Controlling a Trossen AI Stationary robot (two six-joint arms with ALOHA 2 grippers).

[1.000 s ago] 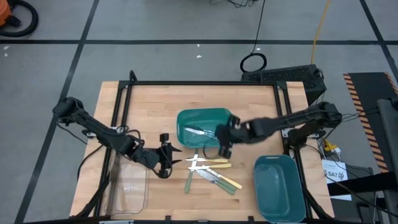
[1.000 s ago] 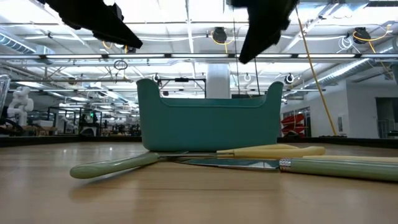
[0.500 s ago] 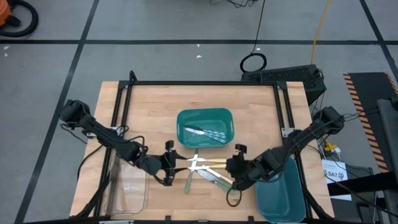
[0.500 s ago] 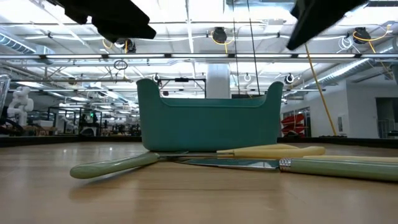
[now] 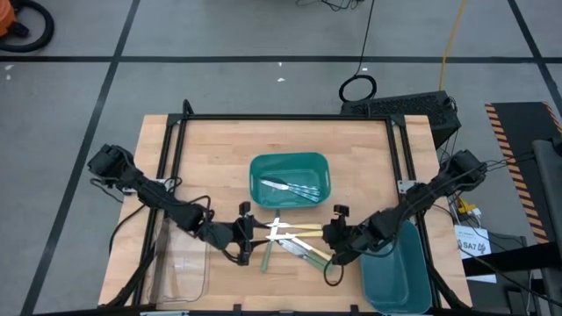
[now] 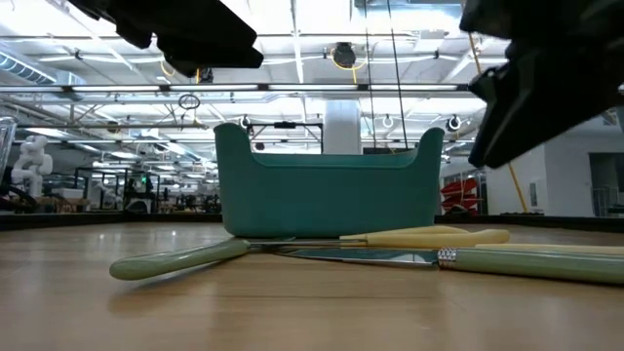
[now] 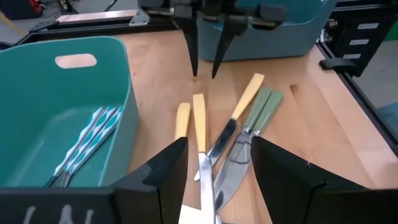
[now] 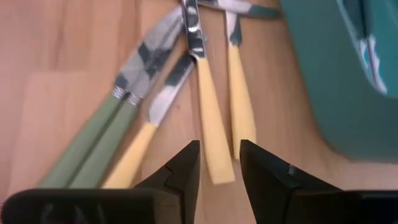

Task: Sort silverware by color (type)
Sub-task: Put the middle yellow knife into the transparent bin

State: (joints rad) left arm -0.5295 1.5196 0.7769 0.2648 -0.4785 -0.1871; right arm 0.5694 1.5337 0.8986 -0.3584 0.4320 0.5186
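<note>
Several knives lie crossed in a pile on the wood between the two grippers. Three have pale yellow handles and three light green ones, and all lie flat on the table. Bluish striped pieces lie inside the oval teal bin. My left gripper is open, just left of the pile, above the blade ends. My right gripper is open too, low at the pile's right. Its fingers stand on either side of a yellow handle's free end.
A second, deeper teal bin stands at the near right corner, close behind my right arm. A clear tray sits near left. A black frame borders the table. The wood beyond the oval teal bin is bare.
My right gripper has swung from over the oval teal bin toward the near edge and come down at the pile's right side. My left gripper has crept right, toward the pile. The knives on the table have kept still.
</note>
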